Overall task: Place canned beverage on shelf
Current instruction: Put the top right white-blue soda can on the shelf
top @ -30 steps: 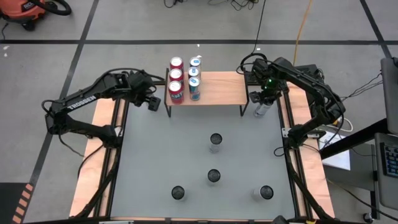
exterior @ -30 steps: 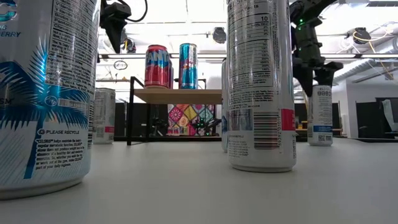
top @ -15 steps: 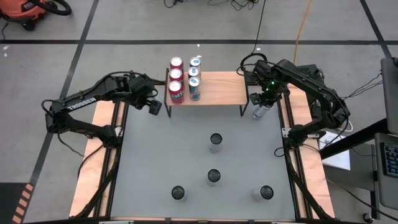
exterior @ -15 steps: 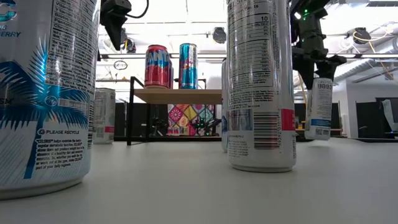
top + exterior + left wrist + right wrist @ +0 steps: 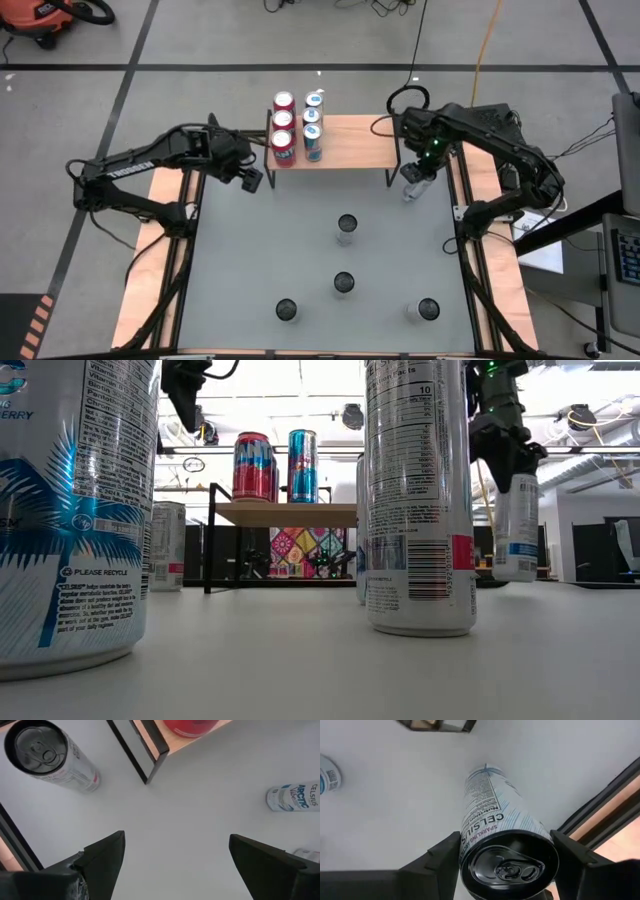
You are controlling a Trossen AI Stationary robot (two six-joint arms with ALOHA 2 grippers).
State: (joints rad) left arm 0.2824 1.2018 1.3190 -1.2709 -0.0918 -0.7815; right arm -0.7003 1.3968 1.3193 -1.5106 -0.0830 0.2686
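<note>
a: between the fingers of the right claw [image 5: 506,851] sat a white can [image 5: 492,820], gripped near its top, the fingers closed only as far as the can's width. what else was done?

b: six cans [image 5: 298,125] already stood in two rows at the left end of the shelf [image 5: 355,142]; most of its wooden top was bare. the held can hung off the bench [image 5: 240,260], just in front of the shelf's right end and below its top in the low view, so i'd judge it freshly lifted, not yet carried over.

a: and left to do?

b: four loose cans [image 5: 346,228] waited upright on the bench, plus one beside the shelf's left leg.

a: the arms?

b: the right arm reached in over the shelf's right end, claw pointing down. the left claw [image 5: 172,855] hovered wide apart and empty by the shelf's left front leg.
</note>
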